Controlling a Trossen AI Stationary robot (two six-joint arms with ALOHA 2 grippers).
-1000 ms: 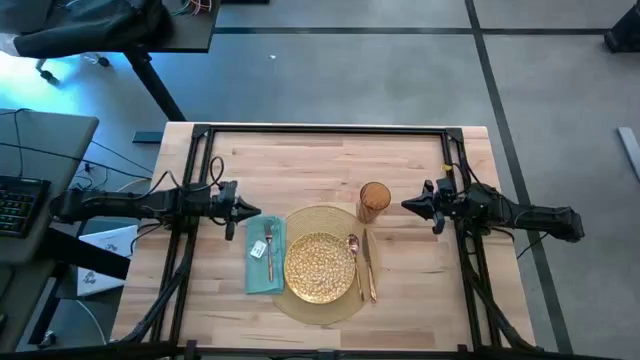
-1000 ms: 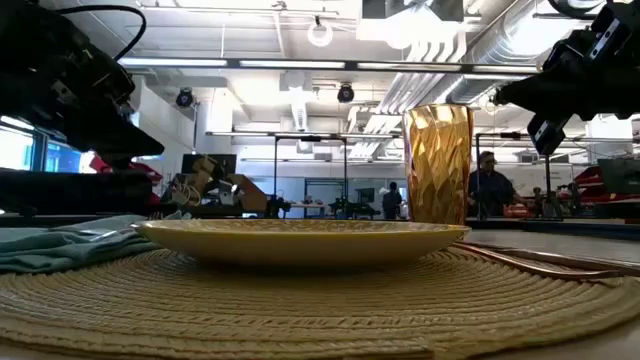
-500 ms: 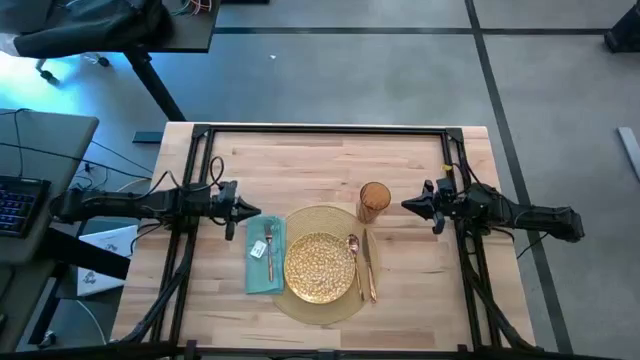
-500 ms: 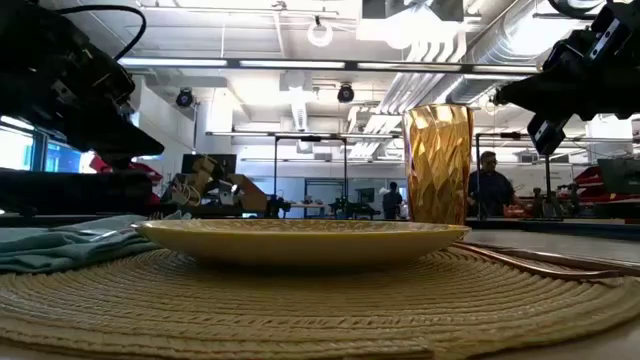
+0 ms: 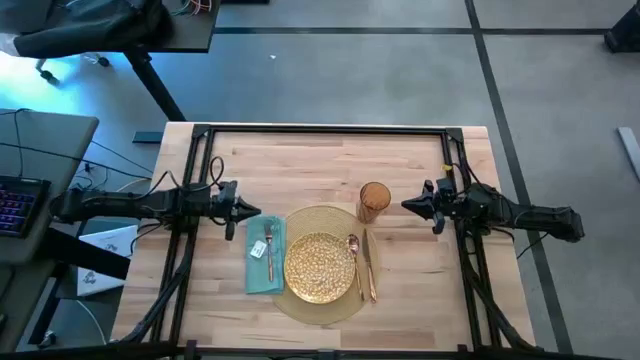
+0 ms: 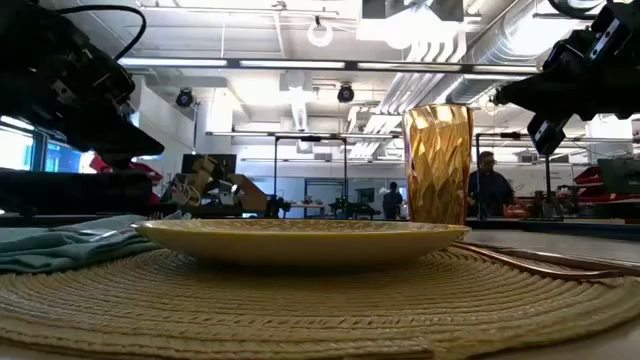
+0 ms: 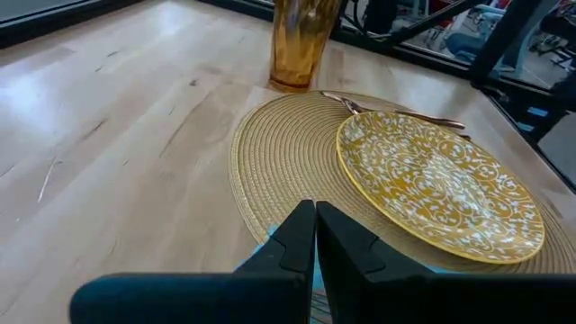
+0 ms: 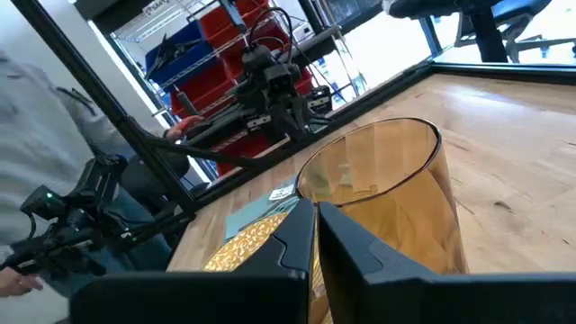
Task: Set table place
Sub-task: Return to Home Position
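Place setting on the table (image 5: 320, 160), described from the near edge to the far edge. The round placemat (image 5: 322, 216) lies close to the near edge, with strips of open wood on both sides. The plate (image 5: 320, 267) sits inside the placemat's rim. The napkin (image 5: 257, 278) lies at the placemat's left edge and carries the fork (image 5: 269, 250). The spoon (image 5: 356, 262) and knife (image 5: 369, 265) lie side by side to the right of the plate. All three utensils have their long axes running near to far, and the spoon's bowl is at the far end. The cup (image 5: 374, 200) stands upright just beside the placemat's far right rim.

Both arms reach in level from the table's sides, raised above the wood and pointing toward each other. The left gripper (image 5: 250, 212) hovers beyond the napkin, its fingers pressed together on nothing. The right gripper (image 5: 408, 206) is near the cup but apart from it, likewise clenched and empty. Open wood runs on to the far edge. A person (image 6: 488, 180) stands in the room behind.
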